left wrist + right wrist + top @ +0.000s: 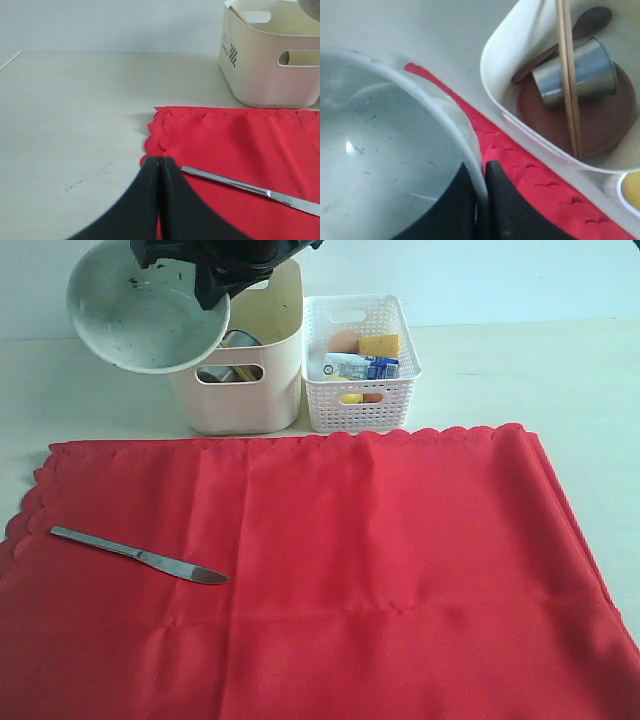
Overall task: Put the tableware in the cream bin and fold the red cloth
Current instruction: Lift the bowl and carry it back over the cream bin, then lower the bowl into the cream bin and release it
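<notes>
My right gripper [214, 292] is shut on the rim of the pale speckled bowl [140, 315], which hangs tilted above the table by the cream bin [275, 370]. The rim shows pinched between the jaws of that gripper [481, 170], with the bowl [385, 150] beside it. Inside the bin [510, 35] lie a steel cup [580, 70], chopsticks [568, 75], a brown plate [605, 125] and a dark spoon [590, 20]. A metal knife [140, 555] rests on the spread red cloth [380, 570]. My left gripper [159, 162] is shut and empty off to the left.
A white lattice basket [360, 390] with cheese, a milk carton and other food stands right of the cream bin. Bare pale table [75, 110] lies left of the cloth and behind it.
</notes>
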Robot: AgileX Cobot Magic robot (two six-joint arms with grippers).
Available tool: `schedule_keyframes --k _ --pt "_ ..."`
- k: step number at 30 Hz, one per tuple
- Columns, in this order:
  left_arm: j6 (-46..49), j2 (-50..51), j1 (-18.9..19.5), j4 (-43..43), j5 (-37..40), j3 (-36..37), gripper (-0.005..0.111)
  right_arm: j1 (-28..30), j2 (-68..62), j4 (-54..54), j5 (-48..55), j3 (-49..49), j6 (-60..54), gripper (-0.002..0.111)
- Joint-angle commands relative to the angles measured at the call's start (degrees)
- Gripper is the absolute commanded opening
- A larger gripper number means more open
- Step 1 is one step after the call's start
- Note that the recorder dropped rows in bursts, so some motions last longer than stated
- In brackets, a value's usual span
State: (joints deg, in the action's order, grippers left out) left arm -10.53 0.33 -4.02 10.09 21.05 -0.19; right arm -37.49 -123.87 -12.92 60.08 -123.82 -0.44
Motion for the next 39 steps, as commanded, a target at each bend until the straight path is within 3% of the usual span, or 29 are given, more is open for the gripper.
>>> schedule_keyframes --k 1,10,21,29,39 --pt "-0.2 -0.3 0.1 -0.5 -0.4 0.2 0.0 2.3 -2.2 -1.7 -1.6 -4.1 1.9 0.0" --pt "-0.2 -0.3 0.1 -0.5 -0.4 0.2 0.0 3.1 -7.0 -1.0 -8.2 -9.8 4.4 0.0" --pt "-0.2 -0.3 0.1 -0.5 -0.4 0.2 0.0 3.1 -8.5 14.8 -16.7 -9.8 19.0 0.0" --pt "-0.2 -0.3 0.1 -0.5 -0.4 0.2 0.0 3.1 -11.7 28.0 -16.0 -9.8 29.2 0.0" --pt "-0.2 -0.3 0.1 -0.5 -0.4 0.2 0.0 2.9 -14.9 32.6 -12.7 -9.8 32.6 0.0"
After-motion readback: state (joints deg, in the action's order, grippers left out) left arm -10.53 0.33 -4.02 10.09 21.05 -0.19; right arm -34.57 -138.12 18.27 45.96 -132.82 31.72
